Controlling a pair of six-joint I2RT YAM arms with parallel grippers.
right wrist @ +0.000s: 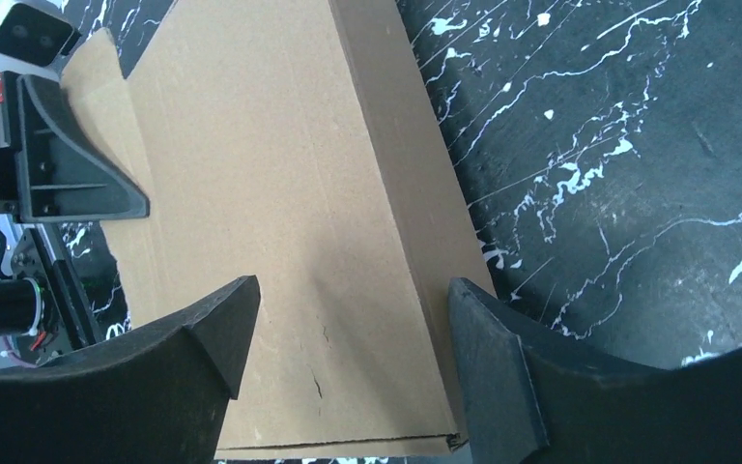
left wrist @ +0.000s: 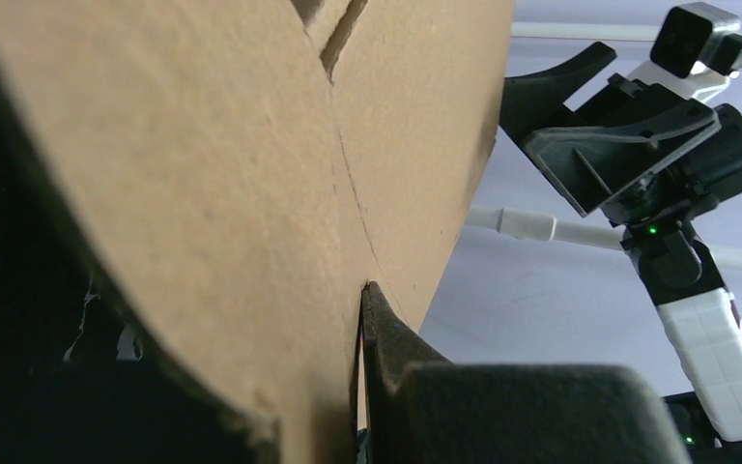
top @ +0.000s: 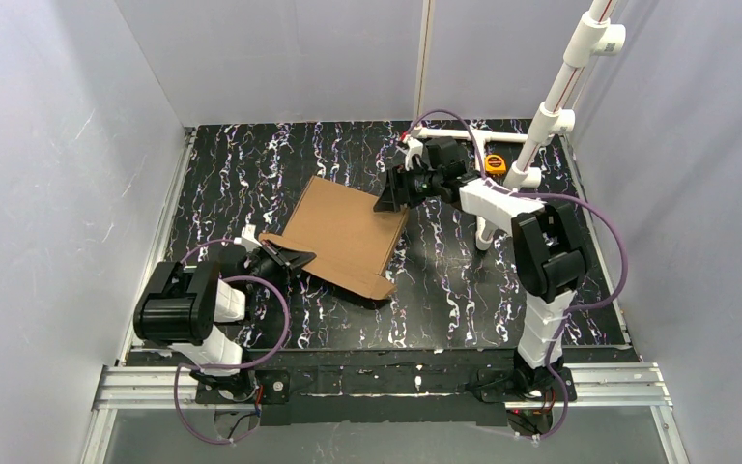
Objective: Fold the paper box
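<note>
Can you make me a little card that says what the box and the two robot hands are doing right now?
Box: brown cardboard, folded up into a shallow shape, in the middle of the table
Left end effector: shut on the box's near left corner
Right end effector: open, one finger on each side of the box's far right edge
Right fingers touching box: cannot tell
Also there: yellow tape measure at the back of the table
</note>
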